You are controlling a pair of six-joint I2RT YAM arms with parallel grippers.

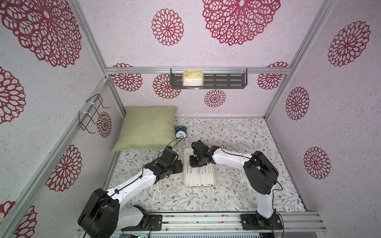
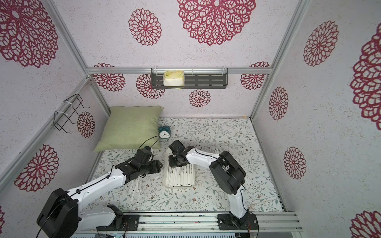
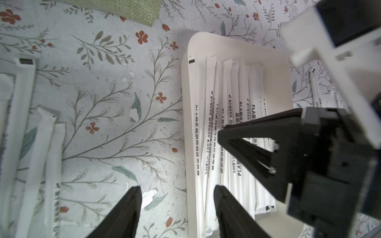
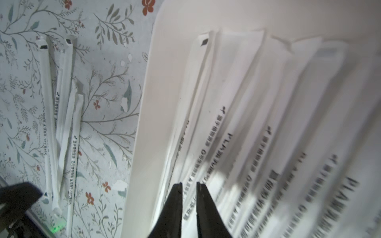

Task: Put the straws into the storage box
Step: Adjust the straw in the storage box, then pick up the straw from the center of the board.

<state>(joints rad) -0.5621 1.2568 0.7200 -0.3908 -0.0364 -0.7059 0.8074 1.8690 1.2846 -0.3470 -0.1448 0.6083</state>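
Right gripper, jaws barely apart over straws in the storage box, probably releasing one; left gripper, jaws wide apart, empty.

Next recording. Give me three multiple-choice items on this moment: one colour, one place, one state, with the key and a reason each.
1. The pillow is: A red; B green; C blue.
2. The right claw hangs over: A the pillow; B neither; C the tray.
3. The left claw is: A open, empty; B shut, empty; C shut on the pillow.
Key: B, its cover is green; C, straws in the tray lie under its tips; A, its tips stand apart with nothing between.
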